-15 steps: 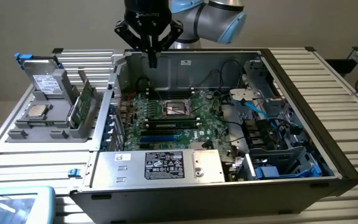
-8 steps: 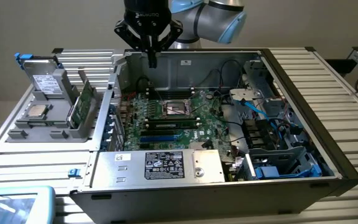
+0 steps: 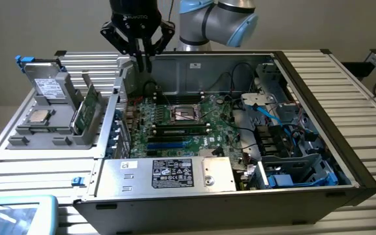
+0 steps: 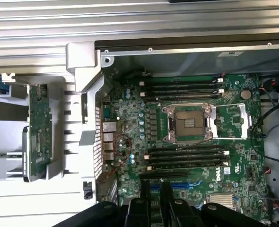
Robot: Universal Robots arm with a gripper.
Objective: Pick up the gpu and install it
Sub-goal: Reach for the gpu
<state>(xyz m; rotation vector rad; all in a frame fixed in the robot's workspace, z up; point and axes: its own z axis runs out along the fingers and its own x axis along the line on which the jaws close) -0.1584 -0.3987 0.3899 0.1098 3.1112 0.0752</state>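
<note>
The arm (image 3: 217,19) reaches in from behind the open computer case (image 3: 344,161) and points its wrist straight down, so that the gripper (image 3: 142,62) hangs above the case's rear corner on the exterior view's left, over the edge of the motherboard (image 3: 207,129). Its two black fingers (image 4: 144,201) are drawn together with only a sliver between the tips, and they grip nothing. White letters on the gripper body read ROBOTIQ. From the wrist, the fingers of the gripper (image 4: 154,189) stand over the board's blue slots, and the word DELL is printed in white on the motherboard (image 4: 130,118), beside the empty processor socket (image 4: 189,124). The gpu (image 3: 83,110) is outside the case, well apart from the gripper, standing on edge in a slot of the grey holder (image 3: 28,129) that sits against the case's side wall on the exterior view's left. A small silver processor chip (image 3: 39,116) lies on the same holder, farther from the case than the gpu. The wrist view looks down on the gpu (image 4: 39,127), showing its green face and tiny parts. The exterior view takes in the case's near end, where the power supply (image 3: 168,174) carries a black and white label too small to read, and the slatted table (image 3: 361,98) under the case.
</note>
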